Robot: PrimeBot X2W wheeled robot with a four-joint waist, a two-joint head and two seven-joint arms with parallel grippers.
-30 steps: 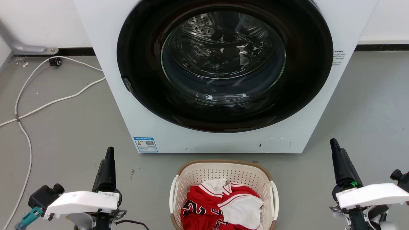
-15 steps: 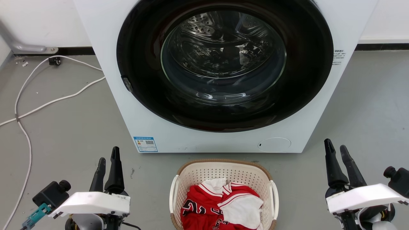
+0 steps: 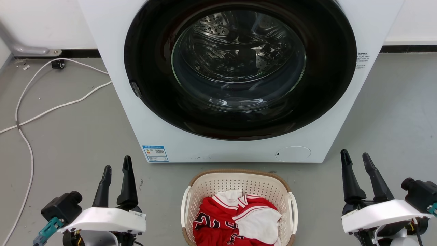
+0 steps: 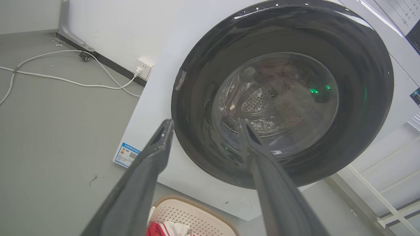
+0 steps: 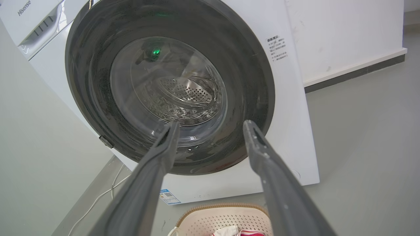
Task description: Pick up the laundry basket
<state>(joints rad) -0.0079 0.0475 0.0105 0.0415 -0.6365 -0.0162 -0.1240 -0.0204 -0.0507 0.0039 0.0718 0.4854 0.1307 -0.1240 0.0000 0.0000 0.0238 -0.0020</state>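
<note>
1. Left pincer [image 3: 117, 163] and right pincer [image 3: 354, 153] stood parted and empty, flanking the laundry basket [image 3: 239, 184] on the floor [image 3: 85, 130].
2. Approach stage, seemingly; next, each needed to reach a side handle [image 3: 185, 205].

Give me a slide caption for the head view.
Left gripper and right gripper, both open, flank the laundry basket of red-and-white clothes before the washing machine.

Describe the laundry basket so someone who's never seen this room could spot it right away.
Find the big white washing machine with its round dark door. On the grey floor right in front of it sits the laundry basket. It is cream perforated plastic with a brown rim, holding red and white clothes.
</note>
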